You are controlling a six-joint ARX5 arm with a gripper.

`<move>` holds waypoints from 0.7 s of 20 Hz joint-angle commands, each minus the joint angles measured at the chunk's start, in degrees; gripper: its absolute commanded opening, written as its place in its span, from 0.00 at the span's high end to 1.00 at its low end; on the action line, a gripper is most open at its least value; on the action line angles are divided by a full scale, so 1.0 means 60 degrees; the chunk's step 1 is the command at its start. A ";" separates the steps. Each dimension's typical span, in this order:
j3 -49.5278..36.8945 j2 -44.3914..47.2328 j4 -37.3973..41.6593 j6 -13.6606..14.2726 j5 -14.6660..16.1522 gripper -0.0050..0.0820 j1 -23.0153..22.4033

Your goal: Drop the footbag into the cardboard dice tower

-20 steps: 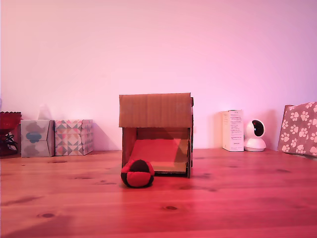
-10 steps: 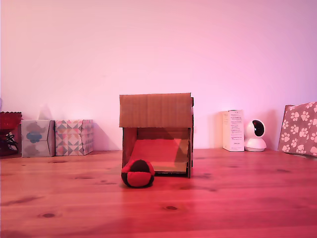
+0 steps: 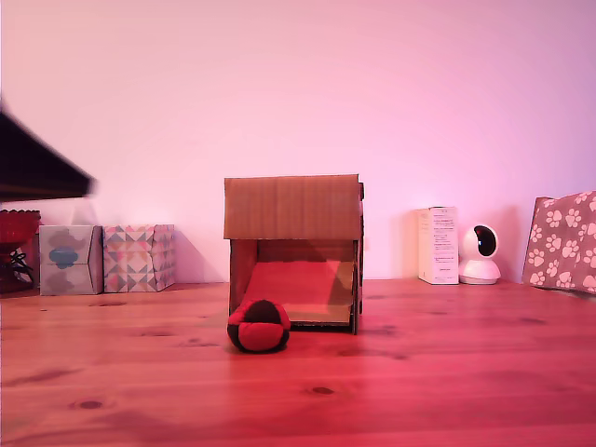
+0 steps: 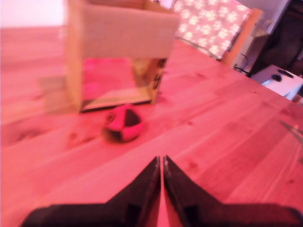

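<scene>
A dark, blurred part of the arm (image 3: 37,163) is now seen entering at the exterior view's left edge, where nothing of it was shown half a second ago. This is judged to be the start of the approach: the task is at its beginning and no grasp has been made.

The red-tinted wooden surface (image 3: 419,372) is left otherwise unchanged. The brown corrugated cardboard dice tower (image 3: 292,207) is seen standing upright at the middle of it, its low front opening showing a sloped inner ramp. The top of the tower is not shown well enough for its opening to be judged.

The small red and black panelled footbag (image 3: 259,325) is found lying on the surface just in front of the tower's low opening, toward the exterior view's left of that opening, and it cannot be told whether the two touch. In the wrist view the footbag (image 4: 122,123) is seen ahead of the black pincer (image 4: 162,165), well apart from it, with bare wood between them. The pincer's fingers are pressed together with only a thin seam between them, and nothing is held.

Farther back along the wall, a paw-print cushion (image 3: 562,240) is seen at the exterior view's right and two patterned tissue boxes (image 3: 107,258) at its left. A white box (image 3: 437,244) and a small white round camera (image 3: 480,254) are seen at the right. None of these is judged to stand in the way; the tower's closeness behind the footbag is judged the only crowding, and the fingers would have to be spread before any grasp.
</scene>
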 commanded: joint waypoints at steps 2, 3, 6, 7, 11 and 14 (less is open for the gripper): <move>0.0022 0.0929 0.1078 0.0069 -0.0095 0.96 -0.0211; 0.0029 0.1330 0.1483 0.0073 -0.0095 0.96 -0.0262; 0.0044 0.2324 0.2528 0.0073 -0.0102 0.96 -0.0284; 0.0051 0.2605 0.2798 0.0076 -0.0098 0.96 -0.0284; 0.0288 0.3814 0.3555 0.0062 -0.0098 0.44 -0.0284; 0.0863 0.4783 0.3654 0.0229 -0.0095 0.06 -0.0306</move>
